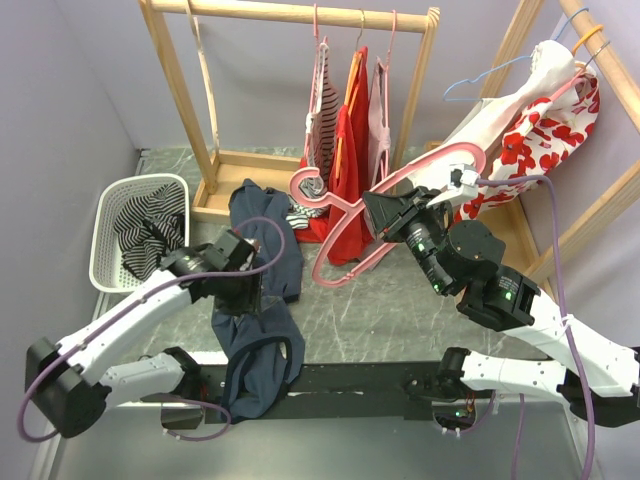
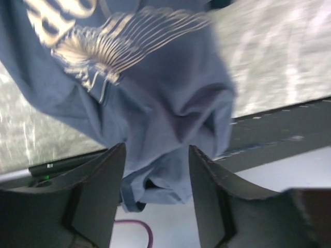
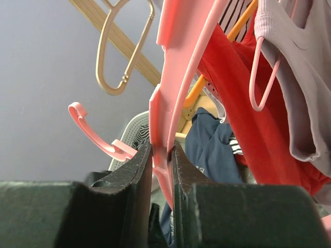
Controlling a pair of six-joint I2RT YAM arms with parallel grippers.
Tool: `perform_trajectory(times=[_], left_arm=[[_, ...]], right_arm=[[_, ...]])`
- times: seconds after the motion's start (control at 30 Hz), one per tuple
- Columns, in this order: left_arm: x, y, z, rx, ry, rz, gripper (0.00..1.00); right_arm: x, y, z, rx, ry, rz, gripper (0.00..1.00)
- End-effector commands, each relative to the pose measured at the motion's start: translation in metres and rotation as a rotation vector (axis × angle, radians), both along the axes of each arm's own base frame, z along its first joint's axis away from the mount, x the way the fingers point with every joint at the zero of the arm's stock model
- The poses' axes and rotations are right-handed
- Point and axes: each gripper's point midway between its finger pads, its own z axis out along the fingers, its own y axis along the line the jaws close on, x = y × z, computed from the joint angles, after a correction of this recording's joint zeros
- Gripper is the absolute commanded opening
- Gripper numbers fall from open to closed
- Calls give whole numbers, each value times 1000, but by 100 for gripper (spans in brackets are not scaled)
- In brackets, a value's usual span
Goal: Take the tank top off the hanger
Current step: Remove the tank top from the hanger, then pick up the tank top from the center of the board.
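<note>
The navy tank top (image 1: 262, 350) lies crumpled on the table from the rack's foot to the near edge, off the hanger. My left gripper (image 1: 248, 290) hovers over it with jaws open; in the left wrist view the blue cloth (image 2: 170, 88) hangs just past the left gripper (image 2: 155, 147), and whether it touches the fingers is unclear. My right gripper (image 1: 385, 215) is shut on the bare pink hanger (image 1: 303, 186) and holds it in the air beside the red garments. In the right wrist view the right gripper (image 3: 161, 147) pinches the hanger's bar (image 3: 176, 62).
A white laundry basket (image 1: 105, 240) with a striped garment stands at the left. The wooden rack (image 1: 290, 14) at the back holds red (image 1: 350, 170) and striped clothes on hangers. A second rack at the right carries a red-flowered white garment (image 1: 540, 130).
</note>
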Motion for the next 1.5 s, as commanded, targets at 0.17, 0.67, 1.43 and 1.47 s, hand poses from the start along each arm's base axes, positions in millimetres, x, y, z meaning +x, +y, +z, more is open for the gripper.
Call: perform_trajectory(times=[0.17,0.67,1.43,1.47], left_arm=[[12,-8,-28,21,26,98,66],[4,-17,-65,95,119,88,2],[111,35,223,66,-742,340,1],[108,43,240,48,-797,354,1]], right_arm=[[-1,-1,12,22,-38,6,0],[5,-2,6,-10,-43,1,0],[10,2,11,-35,-45,0,0],[10,3,10,-33,-45,3,0]])
